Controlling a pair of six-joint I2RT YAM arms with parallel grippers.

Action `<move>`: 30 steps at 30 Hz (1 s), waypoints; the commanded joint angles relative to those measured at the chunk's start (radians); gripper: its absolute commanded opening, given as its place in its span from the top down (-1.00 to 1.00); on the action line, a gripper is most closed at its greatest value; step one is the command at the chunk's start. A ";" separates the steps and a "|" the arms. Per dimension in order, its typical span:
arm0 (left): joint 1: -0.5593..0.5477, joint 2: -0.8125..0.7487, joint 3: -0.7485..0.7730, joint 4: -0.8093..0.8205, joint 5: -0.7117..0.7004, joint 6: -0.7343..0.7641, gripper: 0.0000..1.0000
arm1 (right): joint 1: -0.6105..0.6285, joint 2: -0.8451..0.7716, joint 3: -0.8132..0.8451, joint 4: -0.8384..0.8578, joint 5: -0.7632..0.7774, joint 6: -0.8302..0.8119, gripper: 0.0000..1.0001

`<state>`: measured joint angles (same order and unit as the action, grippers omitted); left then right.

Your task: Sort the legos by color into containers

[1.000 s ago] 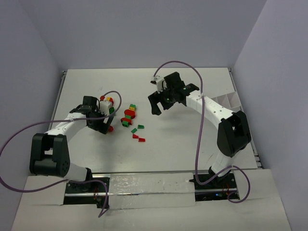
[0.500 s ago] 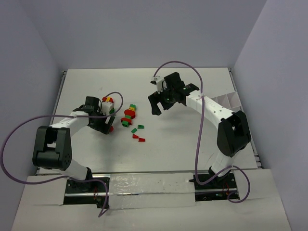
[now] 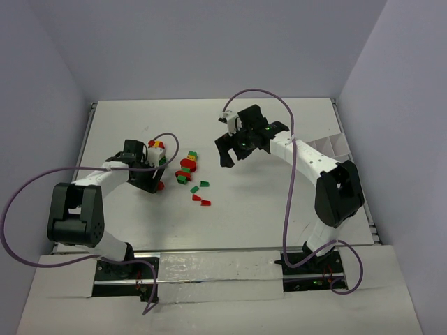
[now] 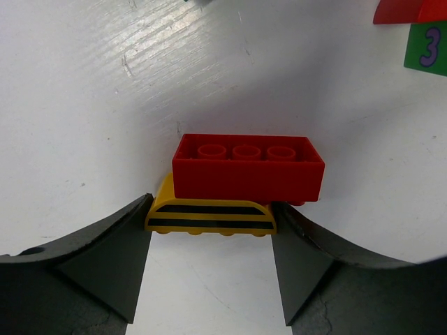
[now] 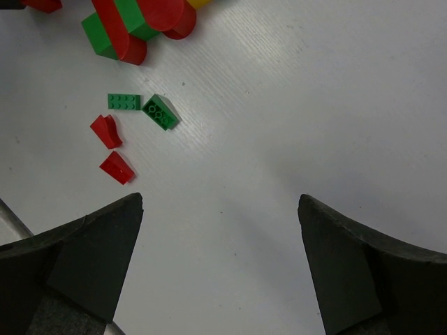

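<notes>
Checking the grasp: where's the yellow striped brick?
Left wrist view, centre: the yellow striped brick touches the red brick behind it, between the left fingers.

The red brick [image 4: 248, 167] and the yellow brick [image 4: 209, 216] are smooth, glossy moulded plastic, the yellow one printed with black stripes. The white table [image 4: 84, 91] looks matt, with a fine brushed grain and light scratches. The left gripper [image 4: 211, 209] has fingers [image 4: 105, 265] of dull black plastic, faintly rough.

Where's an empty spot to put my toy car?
Bare: the far strip of table behind the left gripper and right gripper; the near stretch in front of the legos. Crowded: the middle, between the grippers.
</notes>
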<state>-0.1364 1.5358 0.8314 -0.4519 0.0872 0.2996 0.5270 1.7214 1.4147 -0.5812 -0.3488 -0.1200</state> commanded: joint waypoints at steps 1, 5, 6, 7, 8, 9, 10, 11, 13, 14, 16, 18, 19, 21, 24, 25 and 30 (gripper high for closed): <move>-0.005 -0.041 0.017 0.017 0.025 0.007 -0.22 | -0.003 -0.001 0.042 0.003 -0.016 0.025 -0.98; -0.009 -0.133 0.043 -0.002 0.105 0.033 -0.04 | -0.009 -0.013 0.038 0.021 -0.080 0.076 -0.98; -0.016 -0.167 0.051 -0.003 0.138 0.041 -0.01 | -0.011 -0.013 0.040 0.026 -0.116 0.096 -0.98; -0.024 -0.202 0.058 0.000 0.171 0.046 0.01 | -0.013 -0.011 0.044 0.027 -0.156 0.114 -0.98; -0.041 -0.246 0.058 0.012 0.198 0.048 0.02 | -0.017 -0.008 0.049 0.029 -0.173 0.142 -0.98; -0.060 -0.280 0.058 0.016 0.216 0.052 0.02 | -0.018 -0.006 0.051 0.031 -0.197 0.162 -0.98; -0.088 -0.315 0.055 0.025 0.226 0.058 0.04 | -0.021 0.000 0.054 0.032 -0.238 0.182 -0.98; -0.110 -0.342 0.051 0.037 0.232 0.062 0.07 | -0.025 0.006 0.056 0.032 -0.281 0.198 -0.98; -0.191 -0.401 0.049 0.058 0.220 0.075 0.08 | -0.035 0.023 0.061 0.044 -0.368 0.252 -0.98; -0.234 -0.419 0.052 0.064 0.201 0.076 0.09 | -0.037 0.028 0.061 0.054 -0.417 0.281 -0.97; -0.277 -0.431 0.065 0.065 0.184 0.075 0.11 | -0.036 0.034 0.059 0.078 -0.482 0.319 -0.97; -0.343 -0.432 0.083 0.062 0.160 0.071 0.12 | -0.037 0.036 0.049 0.124 -0.539 0.376 -0.98; -0.379 -0.426 0.091 0.056 0.147 0.068 0.14 | -0.035 0.032 0.042 0.149 -0.570 0.401 -0.97; -0.416 -0.418 0.114 0.044 0.132 0.065 0.16 | -0.031 0.023 0.037 0.170 -0.586 0.426 -0.98; -0.440 -0.409 0.141 0.037 0.150 0.059 0.18 | -0.030 0.023 0.028 0.184 -0.608 0.443 -0.98; -0.448 -0.403 0.148 0.036 0.150 0.060 0.18 | -0.030 0.025 0.023 0.193 -0.622 0.454 -0.98; -0.511 -0.373 0.182 0.030 0.127 0.078 0.22 | -0.029 0.048 0.002 0.248 -0.689 0.520 -0.92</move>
<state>-0.6025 1.1463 0.9480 -0.4327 0.2273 0.3608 0.4950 1.7569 1.4237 -0.4172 -0.9447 0.3262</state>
